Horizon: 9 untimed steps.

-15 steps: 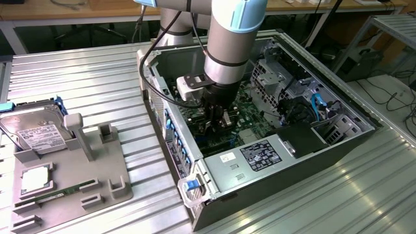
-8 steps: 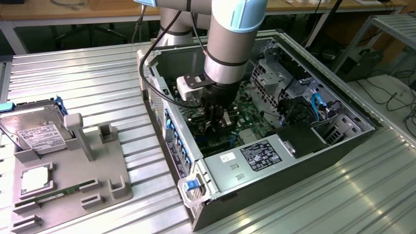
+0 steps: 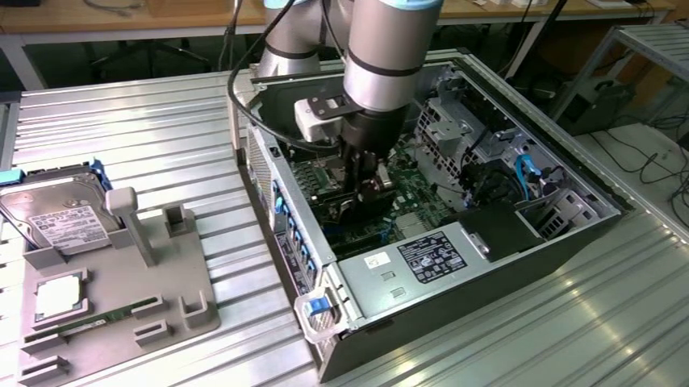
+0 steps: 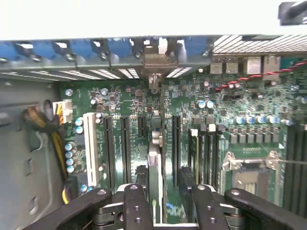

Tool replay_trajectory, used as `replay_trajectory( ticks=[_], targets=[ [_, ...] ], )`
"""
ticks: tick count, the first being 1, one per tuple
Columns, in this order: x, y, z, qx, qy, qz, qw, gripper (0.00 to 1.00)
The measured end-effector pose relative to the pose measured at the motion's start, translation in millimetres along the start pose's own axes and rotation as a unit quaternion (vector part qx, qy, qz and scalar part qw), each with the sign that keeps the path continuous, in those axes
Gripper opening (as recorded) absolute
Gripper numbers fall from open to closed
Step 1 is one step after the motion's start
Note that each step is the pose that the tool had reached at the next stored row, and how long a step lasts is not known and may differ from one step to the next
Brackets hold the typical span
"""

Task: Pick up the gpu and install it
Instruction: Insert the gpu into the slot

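Observation:
The gpu (image 4: 154,158) is a thin dark card seen edge-on, standing upright over a long slot of the green motherboard (image 4: 120,100). Its silver end bracket (image 4: 154,64) lies against the case's rear slot openings. My gripper (image 4: 163,178) straddles the card, one dark fingertip (image 4: 140,176) close beside it and the other a small gap away, so the jaws are open around it. In the exterior view my gripper (image 3: 373,189) reaches down inside the open computer case (image 3: 603,205), just above the dark gpu (image 3: 348,212).
A power supply (image 3: 431,258) and drive cages with cables crowd the case around the arm. On the exterior view's left a grey fixture tray (image 3: 161,274) carries a silver hard drive (image 3: 60,214), a processor (image 3: 60,294) and a green memory stick (image 3: 97,321).

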<state>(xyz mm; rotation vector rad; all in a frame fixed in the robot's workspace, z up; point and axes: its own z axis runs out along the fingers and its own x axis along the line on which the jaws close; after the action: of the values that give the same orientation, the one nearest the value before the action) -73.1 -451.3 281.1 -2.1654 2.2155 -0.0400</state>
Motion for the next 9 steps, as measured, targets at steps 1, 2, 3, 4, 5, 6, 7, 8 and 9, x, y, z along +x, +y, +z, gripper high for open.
replay_trajectory(
  ticks=[1,2,3,4,5,6,7,8,9],
  targets=[
    [0.0,-0.1,-3.4,0.0007,0.0001,0.0,1.0,0.4],
    [-0.1,-0.4,-7.3,0.0018,0.0,0.0,1.0,0.4],
    [-0.1,-0.4,-8.9,0.0028,0.0,0.0,1.0,0.4],
    [-0.1,-0.5,-8.7,0.0033,-0.0002,0.0,1.0,0.4],
    [-0.1,-0.5,-8.7,0.0033,-0.0002,0.0,1.0,0.4],
    [-0.1,-0.5,-8.8,0.0033,-0.0002,0.0,1.0,0.38],
    [-0.1,-0.4,-8.8,0.0033,-0.0001,0.0,1.0,0.32],
    [-0.1,-0.4,-8.8,0.0033,-0.0002,0.0,1.0,0.32],
    [-0.1,-0.4,-8.8,0.0033,-0.0001,0.0,1.0,0.25]
  ],
)
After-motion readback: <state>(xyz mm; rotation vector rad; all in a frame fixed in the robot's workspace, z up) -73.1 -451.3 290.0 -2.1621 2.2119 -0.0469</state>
